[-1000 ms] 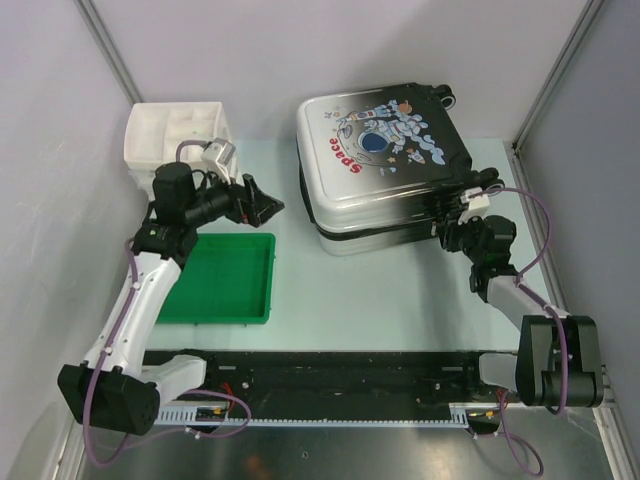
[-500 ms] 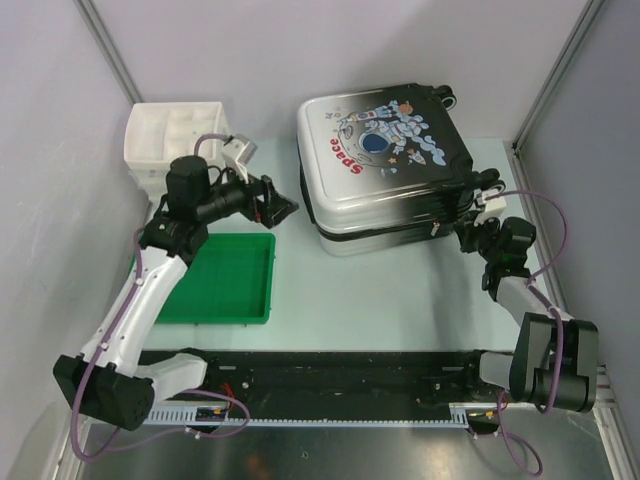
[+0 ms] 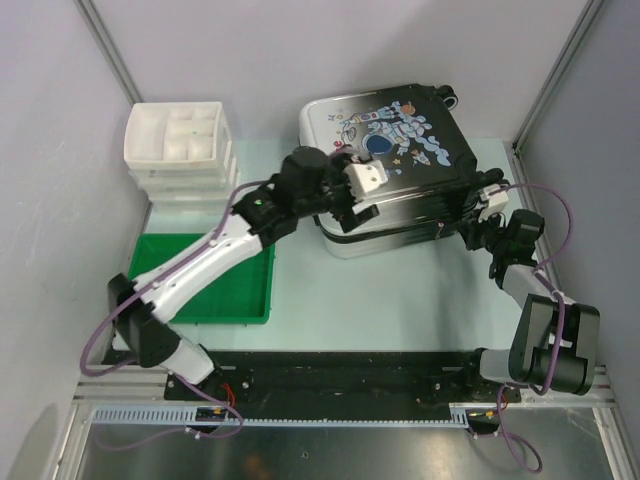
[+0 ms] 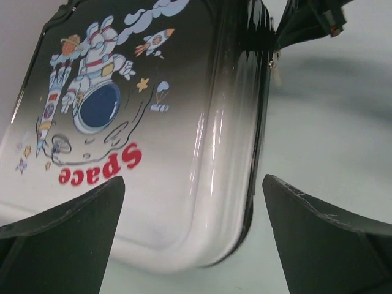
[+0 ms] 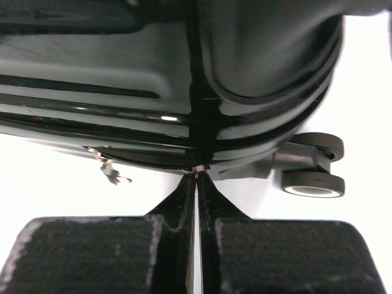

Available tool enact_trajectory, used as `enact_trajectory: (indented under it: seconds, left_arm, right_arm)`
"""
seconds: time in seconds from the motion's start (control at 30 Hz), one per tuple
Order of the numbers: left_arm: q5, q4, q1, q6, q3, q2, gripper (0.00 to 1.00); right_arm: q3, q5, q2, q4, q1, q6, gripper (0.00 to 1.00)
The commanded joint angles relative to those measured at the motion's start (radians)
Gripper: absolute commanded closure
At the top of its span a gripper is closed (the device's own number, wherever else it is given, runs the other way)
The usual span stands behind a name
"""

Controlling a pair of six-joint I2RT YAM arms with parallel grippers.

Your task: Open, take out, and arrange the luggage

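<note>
The luggage (image 3: 400,150) lies flat and closed at the back of the table, astronaut side up; it also shows in the left wrist view (image 4: 153,135). My left gripper (image 3: 340,212) hangs over its near left corner, open and empty, with the fingers (image 4: 61,239) on either side of that corner (image 4: 193,245). My right gripper (image 3: 480,222) is at the suitcase's right near side, by a wheel (image 5: 309,180). Its tips (image 5: 197,174) are shut on a small pale zipper pull at the zipper seam. A second pull (image 5: 110,173) dangles to the left.
A white compartmented drawer box (image 3: 180,150) stands at the back left. A flat green tray (image 3: 215,290) lies in front of it, under my left arm. Grey walls close in the left, back and right sides.
My left arm has swung right from beside the drawer box to over the suitcase's near left corner. My right gripper has slid right along the suitcase's side toward the wheel.
</note>
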Motion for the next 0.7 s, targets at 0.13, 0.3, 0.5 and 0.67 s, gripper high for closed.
enact_trajectory:
  seconds: [0.13, 0.3, 0.5, 0.67]
  left_arm:
    - [-0.174, -0.002, -0.064, 0.253, 0.196, 0.203, 0.0]
    - [-0.19, -0.005, -0.05, 0.332, 0.143, 0.214, 0.01]
    - [-0.139, -0.023, 0.063, 0.345, 0.029, 0.168, 0.06]
    - [-0.118, -0.04, 0.139, 0.361, 0.0, 0.174, 0.09]
  right_arm:
    - [0.039, -0.022, -0.014, -0.014, 0.121, -0.049, 1.0]
    - [0.042, 0.006, -0.039, -0.048, 0.135, -0.067, 1.0]
    - [0.042, 0.012, -0.02, -0.073, 0.012, -0.196, 1.0]
    - [0.062, -0.064, 0.061, -0.016, -0.104, -0.353, 1.0]
